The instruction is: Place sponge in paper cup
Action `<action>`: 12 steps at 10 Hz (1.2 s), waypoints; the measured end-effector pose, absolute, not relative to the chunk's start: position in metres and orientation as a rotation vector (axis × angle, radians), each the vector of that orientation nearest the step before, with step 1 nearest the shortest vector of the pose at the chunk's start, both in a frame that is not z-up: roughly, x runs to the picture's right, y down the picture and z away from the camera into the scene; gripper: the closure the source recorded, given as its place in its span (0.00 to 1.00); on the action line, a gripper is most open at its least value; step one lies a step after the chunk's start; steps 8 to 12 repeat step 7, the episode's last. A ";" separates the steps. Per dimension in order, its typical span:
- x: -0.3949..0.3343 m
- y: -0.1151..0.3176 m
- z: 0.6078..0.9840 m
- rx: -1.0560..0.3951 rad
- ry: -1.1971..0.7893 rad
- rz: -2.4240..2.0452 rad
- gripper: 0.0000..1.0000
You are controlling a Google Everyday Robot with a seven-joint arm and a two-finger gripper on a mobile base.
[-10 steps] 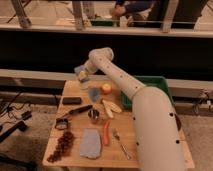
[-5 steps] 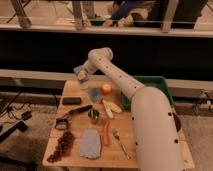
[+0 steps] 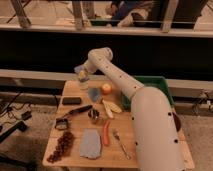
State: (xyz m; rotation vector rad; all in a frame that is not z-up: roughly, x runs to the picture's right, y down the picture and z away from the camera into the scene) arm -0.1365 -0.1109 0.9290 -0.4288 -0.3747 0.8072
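Seemingly the gripper (image 3: 82,75) opens empty over table (image 3: 150,150); fingers indistinct.

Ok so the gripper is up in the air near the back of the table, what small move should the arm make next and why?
Probably move the empty gripper right and toward the front, until it is over the paper cup. The gripper hangs empty above the table's far left edge, while the cup stands beside the orange fruit.

You won't find any text, label, brand, number or sign to read here, neither on the wooden table (image 3: 150,155) nor on the things lying on it. The gripper (image 3: 83,75) hangs at the table's far edge, toward 11 o'clock from its middle, and carries no marking either.
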 end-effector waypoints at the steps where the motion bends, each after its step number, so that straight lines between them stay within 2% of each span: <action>1: -0.136 -0.111 0.929 -0.429 -0.374 0.807 0.20; 12: -0.136 -0.110 0.930 -0.430 -0.373 0.807 0.20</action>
